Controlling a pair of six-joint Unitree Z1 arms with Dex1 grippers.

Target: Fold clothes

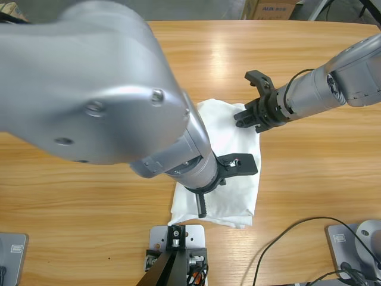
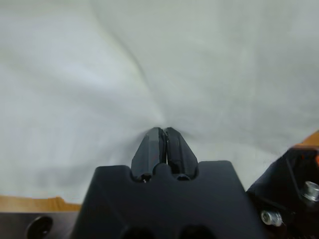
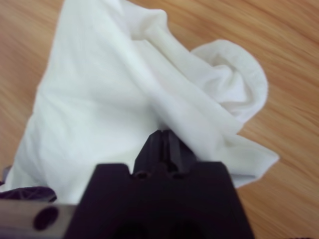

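A white T-shirt (image 1: 238, 190) lies crumpled and partly folded on the wooden table (image 1: 71, 208), near its front middle. My left gripper (image 1: 202, 210) comes down from the big silver arm at upper left onto the shirt's lower left part. In the left wrist view this gripper (image 2: 163, 130) is shut, and the shirt (image 2: 199, 59) puckers at its tips. My right gripper (image 1: 240, 120) reaches in from the right to the shirt's upper right edge. The right wrist view shows that gripper (image 3: 162, 132) shut on a raised fold of the shirt (image 3: 99, 99), beside a bunched sleeve (image 3: 234, 79).
Bare wood stretches to the left and right of the shirt. A cardboard box (image 1: 271, 9) sits beyond the table's far edge. A black cable (image 1: 280, 238) loops over the front right of the table. The left arm's large elbow (image 1: 89, 77) hides the upper left.
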